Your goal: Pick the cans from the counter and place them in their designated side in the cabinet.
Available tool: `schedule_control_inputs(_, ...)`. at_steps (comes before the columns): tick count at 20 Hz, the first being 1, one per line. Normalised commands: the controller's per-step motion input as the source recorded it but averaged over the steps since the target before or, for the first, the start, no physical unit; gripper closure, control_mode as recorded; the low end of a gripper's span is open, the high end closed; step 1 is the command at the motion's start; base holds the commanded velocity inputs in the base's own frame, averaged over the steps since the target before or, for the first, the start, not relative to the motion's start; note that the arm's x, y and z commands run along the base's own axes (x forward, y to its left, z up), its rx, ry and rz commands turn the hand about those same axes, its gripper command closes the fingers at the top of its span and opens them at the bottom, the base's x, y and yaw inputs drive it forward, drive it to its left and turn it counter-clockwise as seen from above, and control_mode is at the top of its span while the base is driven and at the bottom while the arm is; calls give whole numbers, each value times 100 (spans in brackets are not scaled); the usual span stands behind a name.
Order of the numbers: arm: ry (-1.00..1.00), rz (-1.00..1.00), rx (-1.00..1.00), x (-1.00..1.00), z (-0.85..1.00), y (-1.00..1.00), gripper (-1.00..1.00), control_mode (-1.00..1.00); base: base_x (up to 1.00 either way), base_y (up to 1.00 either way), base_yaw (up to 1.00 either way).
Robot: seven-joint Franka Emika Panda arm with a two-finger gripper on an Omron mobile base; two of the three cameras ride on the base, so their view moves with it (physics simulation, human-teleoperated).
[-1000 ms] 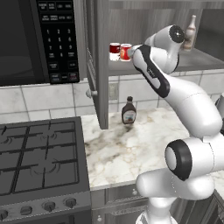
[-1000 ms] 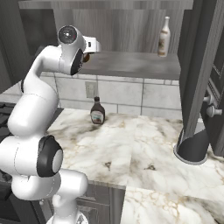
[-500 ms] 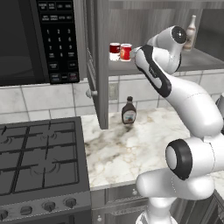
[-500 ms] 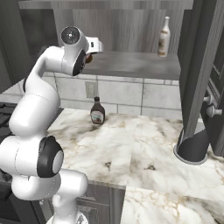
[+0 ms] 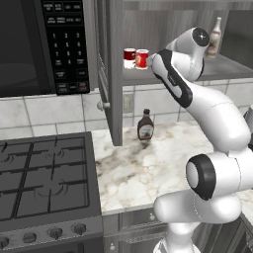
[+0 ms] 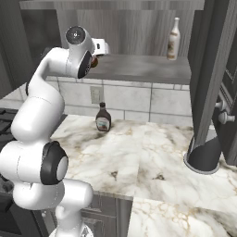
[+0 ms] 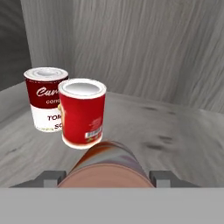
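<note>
My gripper (image 7: 107, 177) is shut on a can with a copper-coloured end, held lying along the hand just above the grey cabinet shelf (image 7: 175, 135). Just ahead stands the bright red can (image 7: 82, 113) with its white rim, upright on the shelf. Touching its left side is a half-white, half-dark-red can (image 7: 45, 98). From the left base both standing cans (image 5: 142, 59) sit at the shelf's left end, beside the open cabinet door (image 5: 114, 74). The arm's wrist covers the gripper (image 6: 95, 60) there. The marble counter (image 5: 148, 168) lies below.
A brown sauce bottle (image 5: 145, 125) stands on the counter by the backsplash. A pale bottle (image 5: 214, 37) sits at the shelf's right end. The black microwave (image 5: 39, 44) and gas stovetop (image 5: 44, 183) are to the left. Another open door (image 6: 213, 69) hangs at the right.
The arm has crept very slightly over the shelf; the grip on the can is unchanged and the standing cans have not moved.
</note>
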Motion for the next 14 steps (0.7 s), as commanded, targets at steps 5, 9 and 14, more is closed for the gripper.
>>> schedule_control_inputs(5, 0, 1, -4, 2, -18, -4, 100, -100, 0, 0, 0)
schedule_control_inputs(9, 0, 1, -4, 5, -22, -4, 100, -100, 0, 0, 0)
schedule_control_inputs(14, 4, 1, -3, 16, -20, -2, 100, -100, 0, 0, 0)
